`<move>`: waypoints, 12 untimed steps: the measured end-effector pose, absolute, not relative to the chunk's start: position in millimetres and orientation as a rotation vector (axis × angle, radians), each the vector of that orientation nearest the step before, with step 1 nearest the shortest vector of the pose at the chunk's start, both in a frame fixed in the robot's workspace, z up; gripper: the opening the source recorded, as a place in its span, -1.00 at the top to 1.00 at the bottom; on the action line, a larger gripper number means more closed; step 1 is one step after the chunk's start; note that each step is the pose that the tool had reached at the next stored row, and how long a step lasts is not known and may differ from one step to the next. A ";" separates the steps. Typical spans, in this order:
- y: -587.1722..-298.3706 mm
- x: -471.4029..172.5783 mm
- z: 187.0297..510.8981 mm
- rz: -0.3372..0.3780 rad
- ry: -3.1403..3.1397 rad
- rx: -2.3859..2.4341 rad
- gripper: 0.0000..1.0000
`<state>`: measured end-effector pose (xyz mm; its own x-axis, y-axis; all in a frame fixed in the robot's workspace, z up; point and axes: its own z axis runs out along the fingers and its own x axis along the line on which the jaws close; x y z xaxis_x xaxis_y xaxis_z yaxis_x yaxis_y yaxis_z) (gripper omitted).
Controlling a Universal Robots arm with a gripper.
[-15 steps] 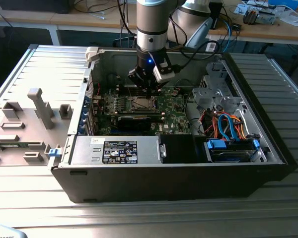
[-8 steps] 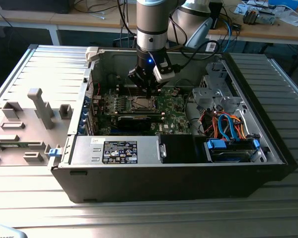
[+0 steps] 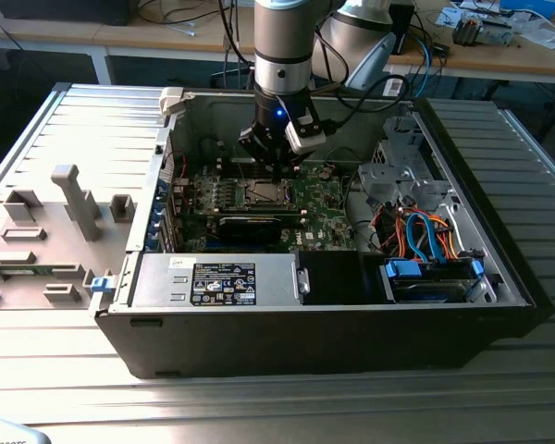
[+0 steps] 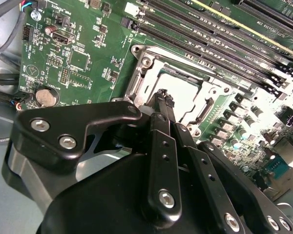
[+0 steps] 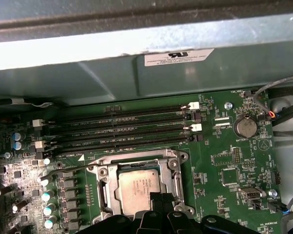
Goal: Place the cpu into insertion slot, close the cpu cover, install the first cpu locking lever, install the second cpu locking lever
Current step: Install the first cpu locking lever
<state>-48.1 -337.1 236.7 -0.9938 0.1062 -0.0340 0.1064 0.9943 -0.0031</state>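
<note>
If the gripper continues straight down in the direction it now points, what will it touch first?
Most likely the cpu cover, near its edge beside the cpu seated in the socket. In both wrist views the gripper points down at that spot, its fingertips together. Depth is unclear, so it might already be touching.

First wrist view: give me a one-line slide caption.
Claw poised over the cpu seated in its socket under the closed cpu cover, beside the memory slots.
</note>
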 end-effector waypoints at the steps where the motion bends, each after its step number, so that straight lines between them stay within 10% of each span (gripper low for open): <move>1: -337.1 -48.0 236.9 -0.007 3.103 0.165 0.79; 12: -337.1 -48.0 239.6 -0.007 3.103 0.165 0.79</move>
<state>-48.0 -337.1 239.6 -0.9938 0.1062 -0.0341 0.1063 0.9943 -0.0028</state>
